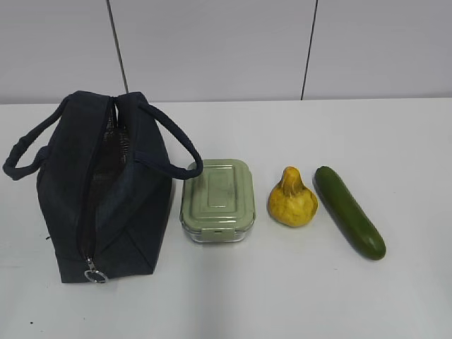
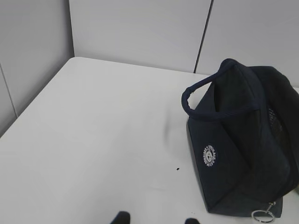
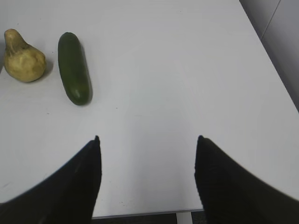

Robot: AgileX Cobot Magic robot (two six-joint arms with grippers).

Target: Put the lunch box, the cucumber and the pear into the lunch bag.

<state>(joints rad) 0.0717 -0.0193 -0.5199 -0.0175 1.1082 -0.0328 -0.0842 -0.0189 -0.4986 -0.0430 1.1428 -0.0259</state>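
Spanning every view, the white tabletop (image 1: 282, 296) carries all four items in a row across the exterior view. The dark navy fabric lunch bag (image 1: 106, 191), with two loop handles and a zipper ending in a metal ring pull (image 1: 95, 275), stands upright at the left end; its top is unzipped and parted, showing lining inside. In the left wrist view the same bag (image 2: 243, 158) sits at the right edge with a round white emblem on its end panel. Just beside the bag on its right rests the small clear rectangular lunch box (image 1: 217, 201) with rounded corners and a pale sage-green ribbed lid, lid upward, close under one handle loop. The long smooth dark green cucumber (image 1: 349, 211) lies flat at the right end of the row, angled diagonally. Between lunch box and cucumber sits the yellow-orange pear (image 1: 292, 198) with brownish blotches, its narrow neck pointing up and away, near the cucumber but apart from it. The right tool (image 3: 147, 140) hovers over bare tabletop with its jaws wide apart and empty, pear (image 3: 22, 58) and cucumber (image 3: 74, 67) well off to its left. The left tool (image 2: 154, 219) shows only two dark fingertips at the bottom edge, moderately parted, holding nothing.
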